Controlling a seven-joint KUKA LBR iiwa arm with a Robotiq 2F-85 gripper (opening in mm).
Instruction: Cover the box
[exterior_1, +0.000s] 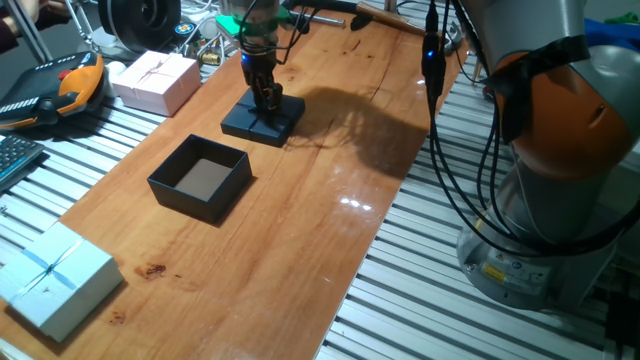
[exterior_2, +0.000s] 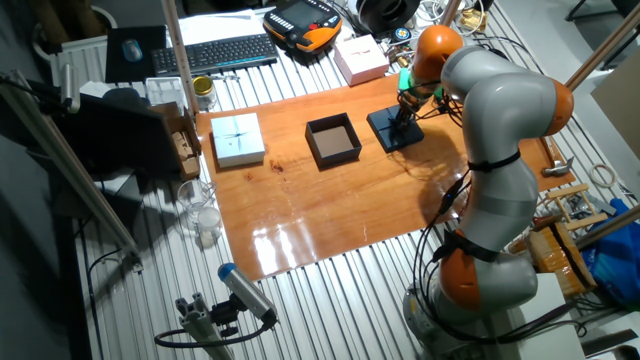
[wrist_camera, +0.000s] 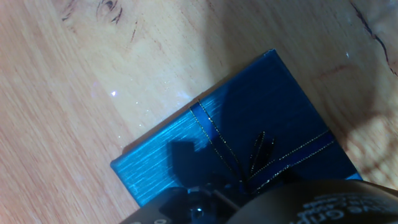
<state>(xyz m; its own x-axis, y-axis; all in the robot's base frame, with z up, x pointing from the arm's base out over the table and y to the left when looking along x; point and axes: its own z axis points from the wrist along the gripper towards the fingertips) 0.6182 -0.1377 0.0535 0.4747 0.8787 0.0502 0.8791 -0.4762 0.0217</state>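
The box (exterior_1: 201, 178) is a small open black square base with a brownish floor, standing on the wooden board; it also shows in the other fixed view (exterior_2: 333, 141). The flat black lid (exterior_1: 263, 119) with a ribbon bow lies flat on the board behind it, apart from it. It also shows in the other fixed view (exterior_2: 395, 129) and fills the lower middle of the hand view (wrist_camera: 249, 130). My gripper (exterior_1: 265, 98) is down on the middle of the lid, at the bow (wrist_camera: 260, 151). Its fingers stand about half open; I cannot make out whether they hold the bow.
A pink gift box (exterior_1: 155, 81) stands at the board's far left corner. A pale blue gift box (exterior_1: 52, 281) sits at the near left. An orange-black pendant (exterior_1: 55, 92) and a keyboard (exterior_2: 216, 51) lie off the board. The arm's base (exterior_1: 545, 200) stands to the right.
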